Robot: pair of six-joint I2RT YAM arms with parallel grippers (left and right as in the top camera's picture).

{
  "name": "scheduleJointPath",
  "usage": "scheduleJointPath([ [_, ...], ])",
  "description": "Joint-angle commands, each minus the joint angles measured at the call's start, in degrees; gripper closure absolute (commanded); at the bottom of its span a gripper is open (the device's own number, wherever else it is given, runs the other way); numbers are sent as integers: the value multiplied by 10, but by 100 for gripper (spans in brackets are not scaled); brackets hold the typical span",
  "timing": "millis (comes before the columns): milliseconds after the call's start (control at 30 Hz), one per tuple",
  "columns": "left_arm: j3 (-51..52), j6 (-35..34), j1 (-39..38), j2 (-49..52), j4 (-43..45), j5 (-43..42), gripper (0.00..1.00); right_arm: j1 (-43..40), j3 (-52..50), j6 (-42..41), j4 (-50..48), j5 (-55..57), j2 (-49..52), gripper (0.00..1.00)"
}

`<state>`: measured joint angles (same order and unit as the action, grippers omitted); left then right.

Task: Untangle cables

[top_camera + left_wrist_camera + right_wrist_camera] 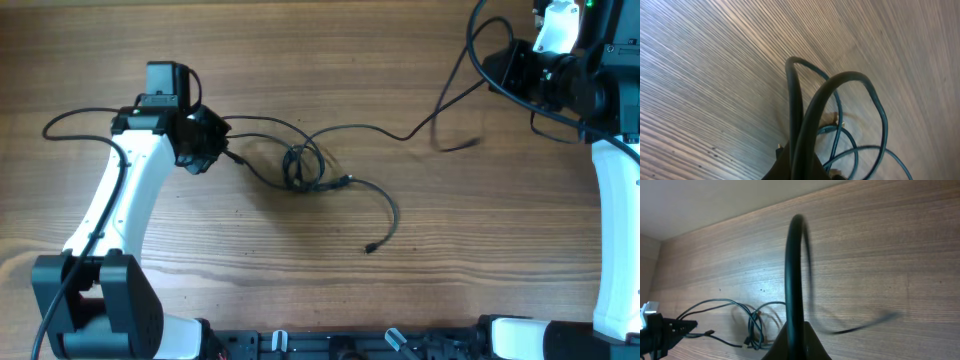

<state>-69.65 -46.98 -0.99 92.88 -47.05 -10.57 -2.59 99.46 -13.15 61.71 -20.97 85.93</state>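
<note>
The cables form a small black knot (303,166) at the table's middle; the knot also shows in the right wrist view (757,327). One strand ends in a plug (370,248) at the front. Another strand (400,136) runs right and up toward my right gripper (510,68), with a loose end (468,146) lifted and blurred. My left gripper (207,142) sits left of the knot, shut on a cable loop (800,100) that rises from its jaws (797,167). My right gripper (797,342) is shut on a cable (794,270), held high at the back right.
The wooden table (480,250) fills the view. A thicker black arm wire (70,120) loops left of the left arm. The arm bases stand at the front left (95,310) and front right (610,320).
</note>
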Motion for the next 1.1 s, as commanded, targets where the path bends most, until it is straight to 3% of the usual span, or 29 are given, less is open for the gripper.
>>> scheduleJointPath([
  [0,0,17,-23,-2,8,12,96,18,1,11,5,-11,5,96],
  [167,4,16,-34,8,1,12,96,81,-8,5,-11,10,80,96],
  [333,4,16,-49,47,-48,9,96,77,-9,-102,-14,206,189,96],
  [400,4,16,-68,57,-64,10,96,71,-9,-102,23,205,240,93],
  [467,4,16,-78,58,-65,10,96,71,-9,-81,55,176,270,84],
  [533,4,16,-81,58,-61,10,96,71,-5,-47,56,125,267,60],
  [633,4,16,-81,58,-54,10,96,73,49,10,68,24,252,39],
  [700,4,16,-81,58,-51,10,96,80,74,59,64,-60,250,36],
  [800,4,16,-81,58,-49,10,96,105,71,65,61,-65,251,36],
  [833,4,16,-81,58,-48,10,96,119,70,69,63,-37,251,35],
  [933,4,13,-81,58,-47,10,96,148,70,-136,104,356,251,29],
  [1067,4,14,-82,58,-46,10,96,122,70,-153,170,420,251,21],
])
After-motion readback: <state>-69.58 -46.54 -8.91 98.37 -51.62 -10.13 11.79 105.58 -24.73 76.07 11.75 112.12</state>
